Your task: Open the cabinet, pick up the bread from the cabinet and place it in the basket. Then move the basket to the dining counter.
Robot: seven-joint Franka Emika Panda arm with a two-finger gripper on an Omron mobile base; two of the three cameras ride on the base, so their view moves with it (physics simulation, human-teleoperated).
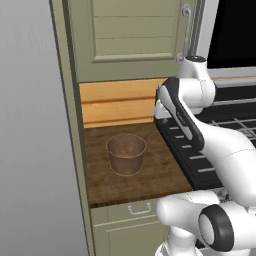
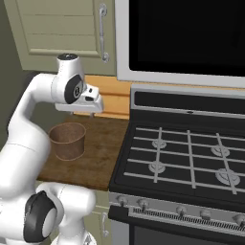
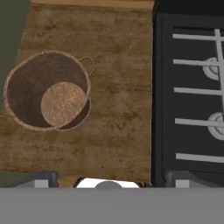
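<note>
1. Basket (image 1: 126, 153), small round brown woven bucket shape, stands upright and empty on the short dark wood worktop (image 1: 160, 172), left of the black gas stove (image 2: 191, 158).
2. Olive-beige slatted cabinet (image 1: 135, 35) above the worktop: door shut, curved grey bar handle (image 1: 186, 32) at its right edge.
3. Two-finger gripper (image 3: 109, 179) hangs above the worktop, well apart from the basket; jaws spread wide, nothing between them.

cabinet (image 1: 125, 35) top cut off by frame, inside hidden behind shut door
</note>
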